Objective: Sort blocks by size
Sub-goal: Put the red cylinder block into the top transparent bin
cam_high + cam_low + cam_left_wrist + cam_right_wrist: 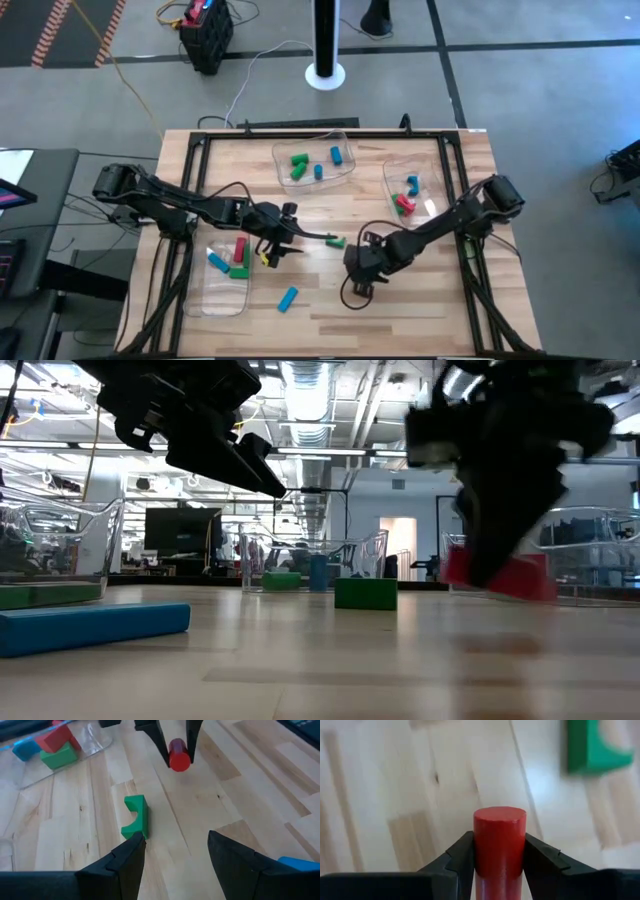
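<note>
From above, we've got the left gripper (pixel 300 236) near the table's center, with a green block (pixel 336 241) just past its tip at 3 o'clock. The right gripper (pixel 352 262) sits a bit further toward 4 o'clock. A blue block (pixel 288 298) lies loose at 6 o'clock of the left gripper. Three clear trays hold more blocks: the front-left tray (pixel 215 297), the back tray (pixel 283 171) and the right tray (pixel 391 187).

At table level, we see the green block (pixel 365 593) sitting flat mid-table, the blue block (pixel 95 629) lying close to the camera, and the right gripper (pixel 497 565) with something red at its tip.

From the left wrist, its fingers (pixel 120 865) stand wide apart with nothing between them, the green block (pixel 136 817) just ahead, apart from them. Beyond, the other gripper (pixel 176 750) pinches a red cylinder (pixel 179 756).

Right wrist view settles it: the right gripper (pixel 499 852) is clamped on the red cylinder (pixel 499 840), the green block (pixel 590 747) off at 2 o'clock.
</note>
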